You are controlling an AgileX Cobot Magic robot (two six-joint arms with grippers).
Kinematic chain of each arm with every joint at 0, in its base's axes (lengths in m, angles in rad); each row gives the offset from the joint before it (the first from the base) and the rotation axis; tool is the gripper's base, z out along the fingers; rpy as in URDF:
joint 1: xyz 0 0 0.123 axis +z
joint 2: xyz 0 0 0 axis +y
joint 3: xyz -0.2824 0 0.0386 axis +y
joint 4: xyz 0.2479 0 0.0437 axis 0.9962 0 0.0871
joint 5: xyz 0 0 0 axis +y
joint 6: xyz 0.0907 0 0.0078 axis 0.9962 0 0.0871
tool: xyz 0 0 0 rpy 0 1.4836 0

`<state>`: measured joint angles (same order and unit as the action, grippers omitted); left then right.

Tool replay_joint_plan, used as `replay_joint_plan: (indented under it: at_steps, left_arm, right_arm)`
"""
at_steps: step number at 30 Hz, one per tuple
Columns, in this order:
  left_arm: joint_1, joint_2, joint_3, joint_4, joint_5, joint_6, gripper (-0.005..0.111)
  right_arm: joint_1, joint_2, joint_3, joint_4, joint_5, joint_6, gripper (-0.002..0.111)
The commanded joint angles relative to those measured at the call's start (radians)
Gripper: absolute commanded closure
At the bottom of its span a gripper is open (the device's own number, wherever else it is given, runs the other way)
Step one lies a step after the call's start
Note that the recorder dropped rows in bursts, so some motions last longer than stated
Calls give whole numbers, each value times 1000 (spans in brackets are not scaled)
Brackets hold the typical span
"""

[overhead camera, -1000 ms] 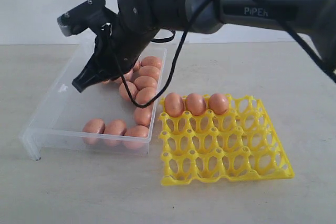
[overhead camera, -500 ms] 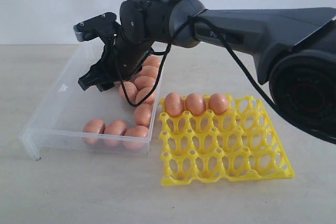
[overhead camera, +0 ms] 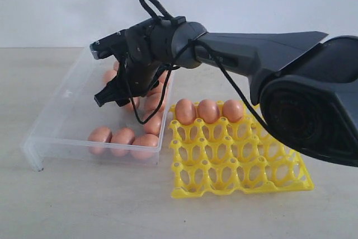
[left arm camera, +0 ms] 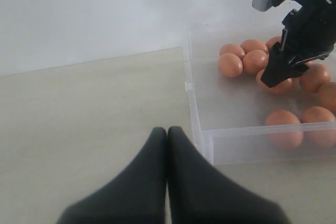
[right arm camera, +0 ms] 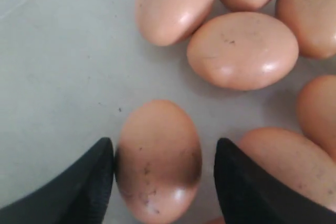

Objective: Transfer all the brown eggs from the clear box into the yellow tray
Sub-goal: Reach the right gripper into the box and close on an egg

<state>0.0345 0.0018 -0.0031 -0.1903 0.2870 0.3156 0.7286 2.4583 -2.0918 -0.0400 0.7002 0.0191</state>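
Several brown eggs (overhead camera: 122, 136) lie in the clear box (overhead camera: 67, 117); three more (overhead camera: 208, 110) sit in the left part of the back row of the yellow tray (overhead camera: 240, 158). My right gripper (overhead camera: 113, 97) is down inside the box, open, its jaws straddling one egg (right arm camera: 158, 159). One finger (right arm camera: 86, 182) touches that egg's side; the other (right arm camera: 247, 182) stands apart from it. More eggs (right arm camera: 242, 50) crowd just beyond. My left gripper (left arm camera: 167, 132) is shut and empty, over the bare table beside the box's corner (left arm camera: 202, 142).
The beige table (overhead camera: 67, 205) surrounds the box and tray, which sit side by side. A white wall (overhead camera: 56, 4) rises behind. The right arm's black cable (overhead camera: 151, 1) loops above its wrist.
The right gripper has gone from shut to open and moved down and further into the box, toward the eggs. The eggs in the tray have not moved.
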Motion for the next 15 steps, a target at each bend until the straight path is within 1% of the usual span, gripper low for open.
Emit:
replay_joint_plan:
  at_steps: [1,5,6,8,9,11,12,15]
  left_arm:
    - [-9,-2,3,-7,-8,-9,111]
    - [-9,-2,3,-7,-8,-9,111]
    - [-9,-2,3,-7,-8,-9,111]
    - [-9,-2,3,-7,-8,-9,111]
    - [-9,-2,3,-7,-8,-9,111]
    - [-9,-2,3,-7,-8,-9,111]
    - [-9,-2,3,-7,-8,-9,111]
    - [-9,-2,3,-7,-6,-9,111]
  right_arm:
    - [-2,18,-7,2,-1,12,53]
    - [-2,30,-7,2,-28,36,53]
    - [-2,31,-7,2,-32,36,56]
    - [-2,31,-7,2,-32,38,66]
    - [-2,31,-7,2,-32,38,76]
    - [-2,31,-7,-3,-32,38,99]
    - [-2,31,-7,-6,-32,34,108]
    - [-2,31,-7,-6,-41,32,108]
